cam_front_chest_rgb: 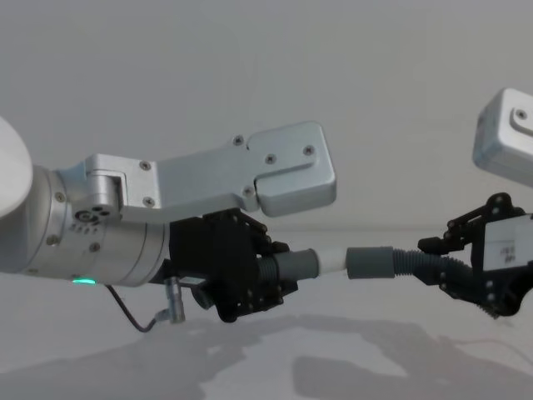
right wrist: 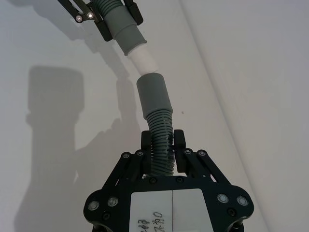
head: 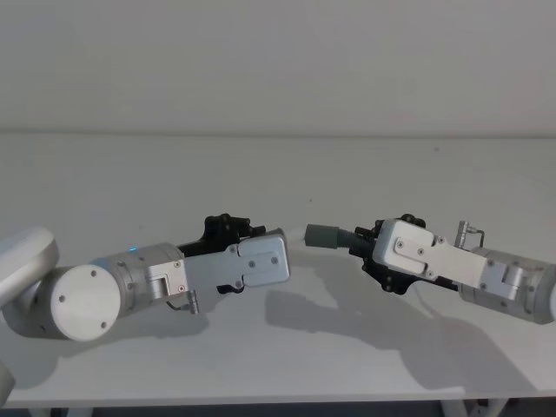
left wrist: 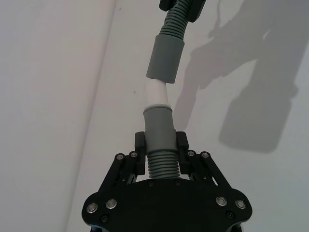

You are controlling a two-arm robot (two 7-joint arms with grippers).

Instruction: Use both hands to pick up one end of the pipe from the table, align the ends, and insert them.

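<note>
Both pipe pieces are held in the air above the white table [head: 278,174]. My left gripper [left wrist: 161,142] is shut on the ribbed stretch of one grey piece [left wrist: 159,128], whose narrow white tip [left wrist: 156,92] points toward the other arm. My right gripper [right wrist: 161,142] is shut on the ribbed piece [right wrist: 161,130], with its smooth grey socket [right wrist: 154,94] facing the tip. The white tip [cam_front_chest_rgb: 331,261] meets the mouth of the socket [cam_front_chest_rgb: 372,262], at a slight angle to it. How deep it sits I cannot tell. From the head, the left gripper [head: 252,231] and right gripper [head: 365,241] face each other mid-table.
Shadows of both arms fall on the table under the pipe. The table's front edge [head: 278,401] runs just below the arms, and a pale wall [head: 278,61] rises behind the far edge.
</note>
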